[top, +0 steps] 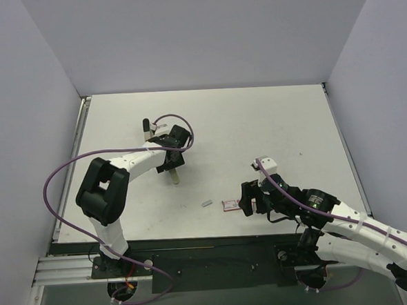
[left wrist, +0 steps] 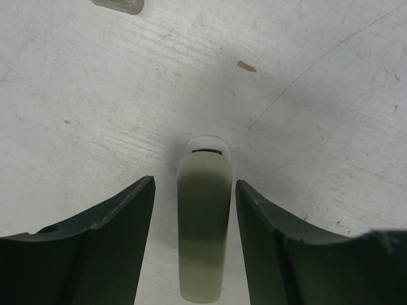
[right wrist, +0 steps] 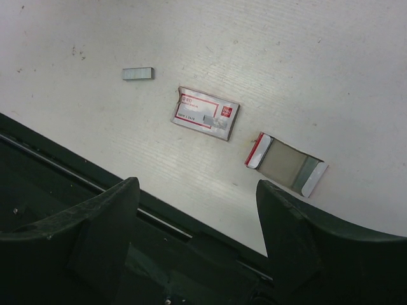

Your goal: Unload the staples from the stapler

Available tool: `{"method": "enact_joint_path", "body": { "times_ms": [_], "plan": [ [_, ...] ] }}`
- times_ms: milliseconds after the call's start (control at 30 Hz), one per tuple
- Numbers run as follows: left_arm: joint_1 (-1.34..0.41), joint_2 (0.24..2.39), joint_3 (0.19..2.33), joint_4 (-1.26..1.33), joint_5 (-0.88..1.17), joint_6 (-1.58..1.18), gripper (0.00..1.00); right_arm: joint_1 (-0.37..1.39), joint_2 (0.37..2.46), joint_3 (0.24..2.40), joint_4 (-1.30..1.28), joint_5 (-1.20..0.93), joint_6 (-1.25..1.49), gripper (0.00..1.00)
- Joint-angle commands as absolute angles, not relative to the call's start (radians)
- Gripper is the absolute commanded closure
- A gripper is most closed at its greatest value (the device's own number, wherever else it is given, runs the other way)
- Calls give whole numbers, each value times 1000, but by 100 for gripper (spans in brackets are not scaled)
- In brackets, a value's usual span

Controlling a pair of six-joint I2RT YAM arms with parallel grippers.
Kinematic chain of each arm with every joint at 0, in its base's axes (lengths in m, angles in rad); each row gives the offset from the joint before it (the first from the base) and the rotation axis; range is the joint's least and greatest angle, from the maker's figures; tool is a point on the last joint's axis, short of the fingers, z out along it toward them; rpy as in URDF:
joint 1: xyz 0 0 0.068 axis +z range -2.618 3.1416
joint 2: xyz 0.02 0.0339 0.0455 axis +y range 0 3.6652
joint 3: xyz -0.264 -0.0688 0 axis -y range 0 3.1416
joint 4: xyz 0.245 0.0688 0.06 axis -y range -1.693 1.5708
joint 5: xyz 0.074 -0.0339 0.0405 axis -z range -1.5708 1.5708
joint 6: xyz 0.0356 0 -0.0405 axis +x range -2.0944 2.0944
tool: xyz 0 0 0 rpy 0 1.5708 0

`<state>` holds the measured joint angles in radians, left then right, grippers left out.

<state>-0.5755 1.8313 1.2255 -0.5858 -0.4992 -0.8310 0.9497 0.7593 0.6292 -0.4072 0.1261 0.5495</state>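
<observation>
The left jaws stand open, their two dark fingers lowered on either side of the plain olive-grey rounded stapler that lies flat on the white bench. A strip of bench shows between the stapler and each finger, so neither touches it. The stapler's far end, capped by a pale clear rounded tip, reaches a little past the fingertips. A small slim object with a silvery-beige body and a black end is outside these jaws altogether. In the top view it sits behind them, past the left wrist and off to one side, apart from the stapler and gripped by nothing, its black end turned away from the jaws. A tiny brown speck lies ahead of the left jaws. The right jaws are spread wide with nothing between their fingers, and they hang over the bench's dark near edge. Straight ahead of them lies a small flat red-and-white cardboard box sleeve. Beyond it, toward the left of the wrist view, lies a short silver-grey strip of staples. Ahead of the right-hand finger lies an open grey-lined tray with red-and-white ends. These three lie apart from one another and from the jaws.
</observation>
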Motion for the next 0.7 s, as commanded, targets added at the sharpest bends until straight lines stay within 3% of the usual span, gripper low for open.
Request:
{"method": "enact_joint_path", "body": {
  "times_ms": [0, 133, 267, 333, 533, 667],
  "plan": [
    [-580, 1821, 1239, -566, -529, -844, 38, 951, 759, 621, -391, 127, 549, 31],
    [-580, 1819, 1239, -561, -531, -847, 44, 951, 759, 620, -390, 124, 548, 32],
    [-581, 1819, 1244, -560, -535, -850, 61, 953, 759, 618, -390, 124, 546, 32],
    [-583, 1812, 1241, -557, -546, -851, 100, 951, 759, 617, -390, 126, 546, 32],
    [-603, 1724, 1195, -482, -540, -804, 100, 951, 756, 621, -390, 124, 545, 33],
    [-606, 1643, 1141, -362, -405, -701, 100, 951, 758, 632, -390, 117, 540, 33]
  ]
}}
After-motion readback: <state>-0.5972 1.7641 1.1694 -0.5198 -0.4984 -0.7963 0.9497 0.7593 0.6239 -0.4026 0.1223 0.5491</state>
